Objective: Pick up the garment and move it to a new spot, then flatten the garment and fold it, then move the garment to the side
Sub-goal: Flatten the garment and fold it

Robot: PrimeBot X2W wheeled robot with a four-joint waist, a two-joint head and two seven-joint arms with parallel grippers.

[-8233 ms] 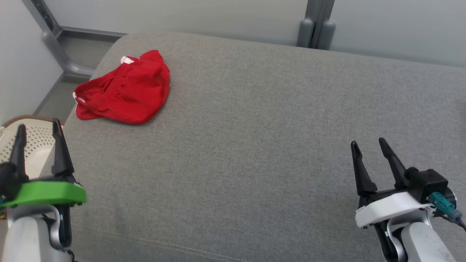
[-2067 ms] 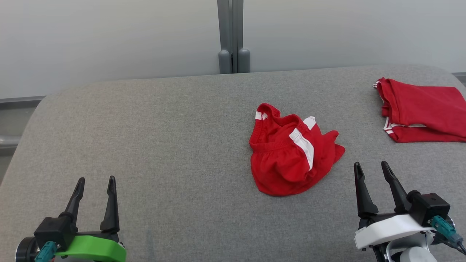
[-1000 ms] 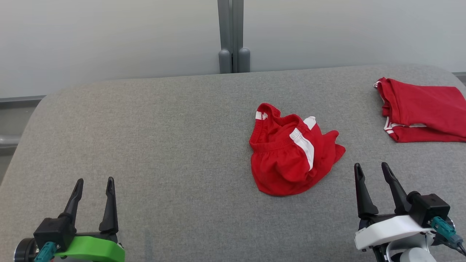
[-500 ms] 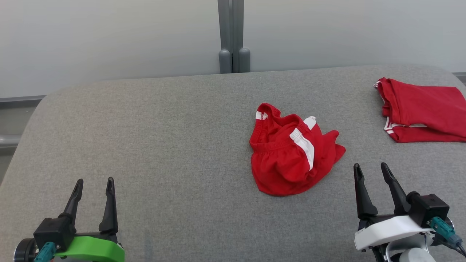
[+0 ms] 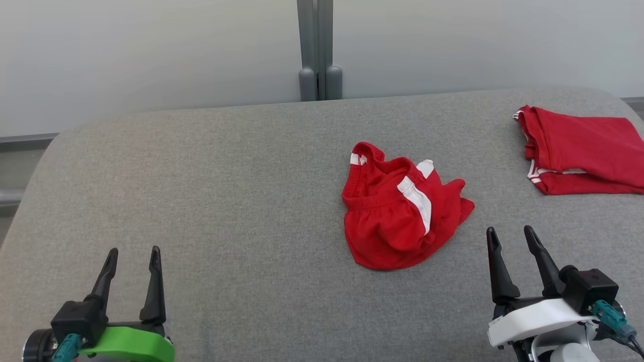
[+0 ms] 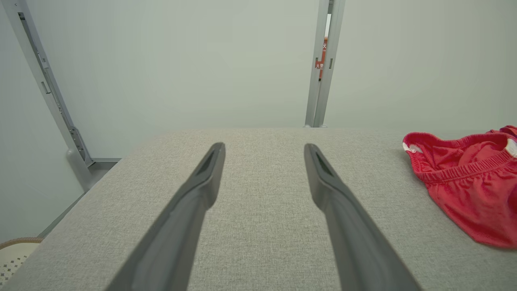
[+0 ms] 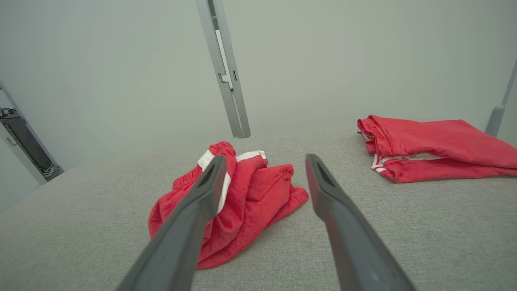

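The garment (image 5: 402, 213) is a pair of red shorts with white side stripes, lying crumpled right of centre on the grey padded table (image 5: 226, 201). It also shows at the right edge of the left wrist view as the garment (image 6: 468, 182), and just beyond the fingers in the right wrist view as the garment (image 7: 238, 202). My right gripper (image 5: 508, 236) stands open just right of and nearer than the shorts, holding nothing. My left gripper (image 5: 133, 251) is open at the lower left, far from them. Both hover over the table surface.
A folded red garment (image 5: 583, 151) with white trim lies at the table's far right; it also appears as the folded garment (image 7: 428, 147) in the right wrist view. A grey post (image 5: 314, 50) stands against the pale wall behind. A perforated basket (image 6: 14, 254) sits beside the table's left end.
The head view has shifted very slightly; the shorts and both grippers keep their places. Several seconds ago the view faced another part of the table.
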